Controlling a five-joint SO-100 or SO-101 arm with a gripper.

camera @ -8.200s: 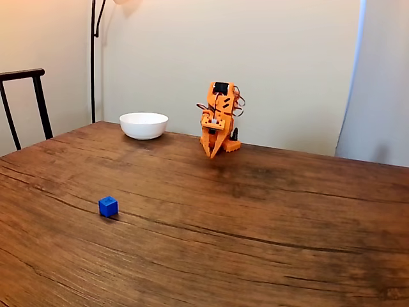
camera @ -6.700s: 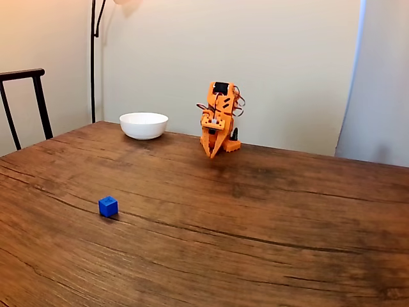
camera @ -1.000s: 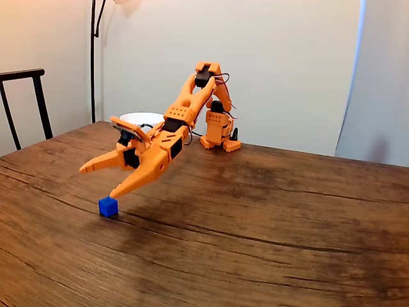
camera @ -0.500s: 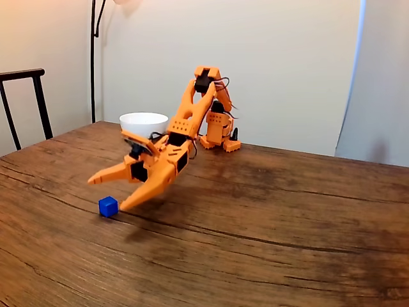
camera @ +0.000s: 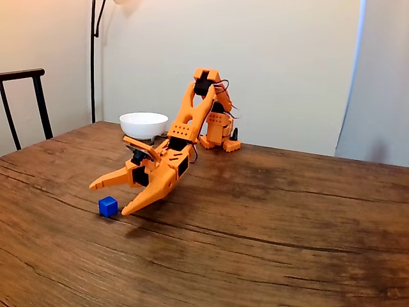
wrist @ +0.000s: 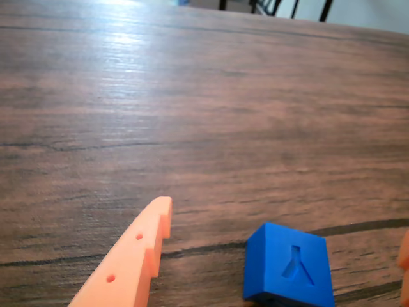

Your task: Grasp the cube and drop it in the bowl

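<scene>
In the wrist view the blue cube [wrist: 289, 264] sits on the wooden table [wrist: 204, 115] at about five o'clock in the frame, between the spread orange fingers [wrist: 131, 256], with bare wood running to twelve o'clock. In the fixed view the gripper [camera: 108, 197] is released and straddles the cube [camera: 108, 206]; the lower fingertip looks very near it, so closing off-centre could knock it toward nine o'clock. The white bowl [camera: 144, 125] stands well apart at twelve o'clock, with clear tabletop between.

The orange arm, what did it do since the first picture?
The arm unfolded from beside the bowl and reached down across the table. Its gripper now sits open around the cube, not holding it yet. Cube and bowl stayed put.
</scene>
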